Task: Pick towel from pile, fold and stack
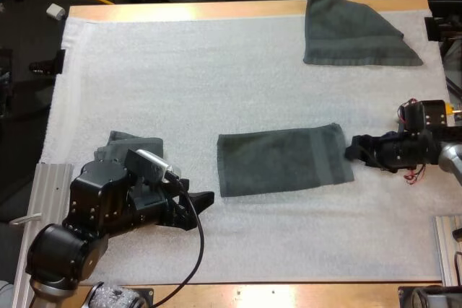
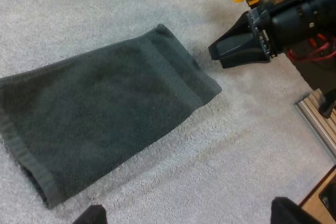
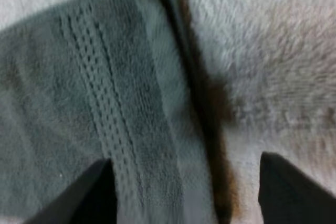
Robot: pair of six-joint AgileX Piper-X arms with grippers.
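Your right gripper [image 3: 197, 195] is low at the right-hand short edge of the flat, rectangular dark grey-green folded towel [image 1: 283, 159], which lies in the middle of the white fleecy mat [image 1: 180, 70]. Its two black fingers [image 3: 100, 192] stand wide apart. One is over the towel's ribbed border and the other over bare mat, with the towel's edge running between them. You can see nothing pinched in them.

Your left gripper [image 2: 191, 216] is near the opposite, left end of that same towel, a little towards the near side of the mat. Its fingertips [image 2: 89, 216] are also spread wide and clear of the cloth, holding nothing. From that arm's camera you see the towel lying flat and the right gripper's tip just beside the towel's far corner.

A second dark grey-green towel [image 1: 354, 30], draped in a rough triangle, lies at the far right of the mat. A third, rumpled dark towel [image 1: 126, 142] lies at the left, partly hidden behind your left arm.
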